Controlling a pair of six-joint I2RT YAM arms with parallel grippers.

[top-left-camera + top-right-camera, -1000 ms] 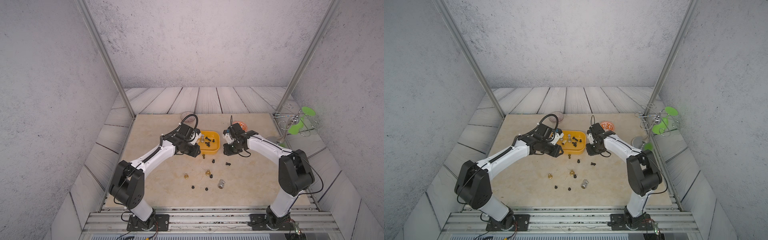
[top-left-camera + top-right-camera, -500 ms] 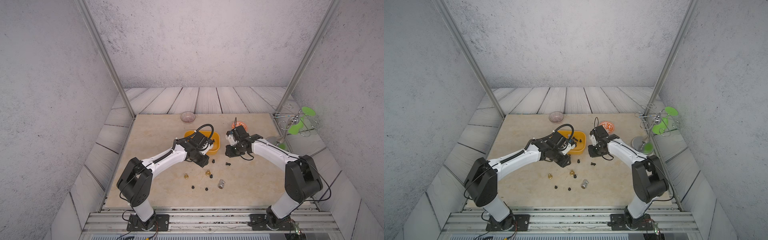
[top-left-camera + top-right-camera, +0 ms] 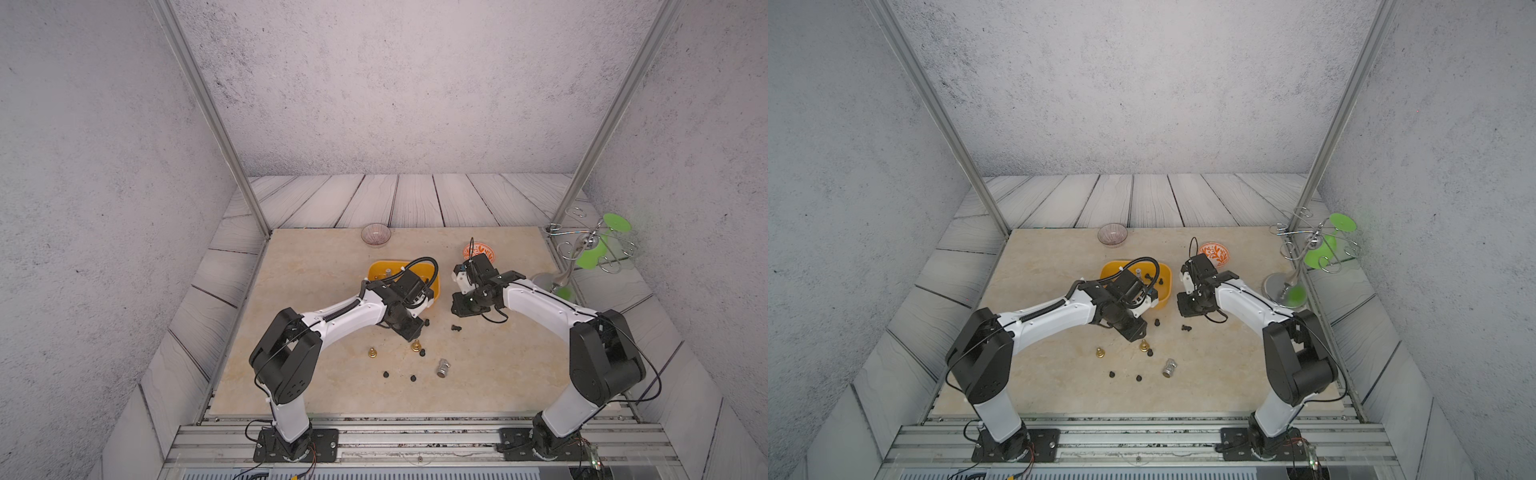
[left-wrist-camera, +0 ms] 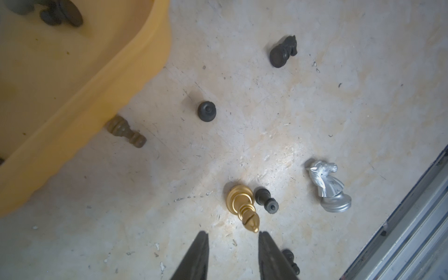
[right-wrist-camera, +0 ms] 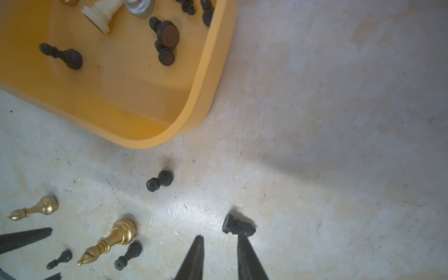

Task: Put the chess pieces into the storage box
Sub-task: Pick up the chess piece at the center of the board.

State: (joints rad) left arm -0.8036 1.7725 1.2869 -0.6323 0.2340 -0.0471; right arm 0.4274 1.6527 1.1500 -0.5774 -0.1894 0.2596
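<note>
Gold bishop [image 3: 414,345], centre of a top view, below box [image 3: 372,269]: prob. light, hard, slick; pinch at narrow stem. L gripper [image 4: 234,253] part-open, empty, just short; R gripper [image 5: 220,257] same.

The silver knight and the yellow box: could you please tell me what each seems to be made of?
The silver knight looks like metal or metal-coated plastic: bright glints. The yellow box looks like moulded plastic: thick rounded rim, soft even sheen.

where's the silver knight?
In both top views the silver knight lies on the table, centre-front, just right of the gold bishop and the black pawn beside it.
</note>
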